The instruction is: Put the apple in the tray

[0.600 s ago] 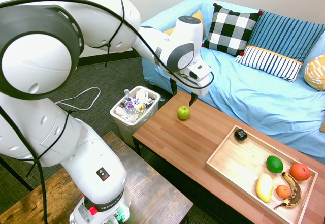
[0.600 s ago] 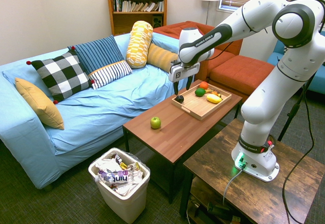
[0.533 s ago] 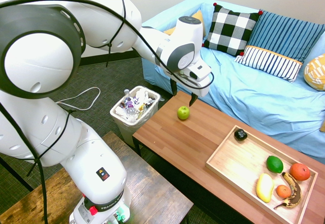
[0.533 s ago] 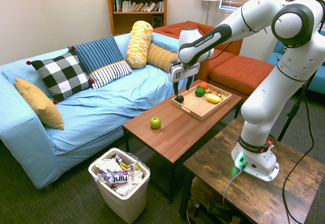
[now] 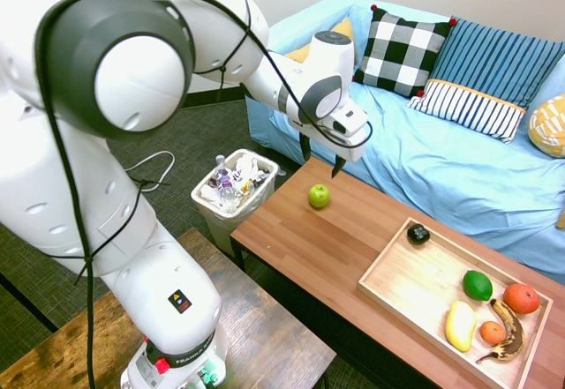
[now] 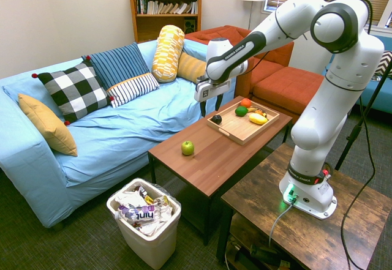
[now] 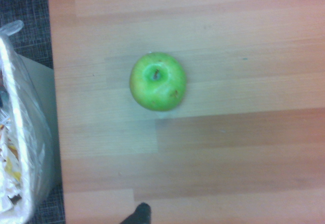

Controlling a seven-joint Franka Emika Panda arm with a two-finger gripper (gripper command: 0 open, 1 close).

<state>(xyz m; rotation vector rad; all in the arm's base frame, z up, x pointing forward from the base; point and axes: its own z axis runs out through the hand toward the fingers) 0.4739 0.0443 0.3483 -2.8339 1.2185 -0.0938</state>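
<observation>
Out over the coffee table, near the bin end: apple upright, ungripped. Above it, gripper empty, 2 fingers wide apart. Risk: apple rolling off (round, near the edge) if nudged by 1 misaligned finger. Farther right: tray, holding other fruit.

Wide bare brown wooden worktop separates the round green apple from the pale wooden tray, whose low raised rim stands in the way.
</observation>
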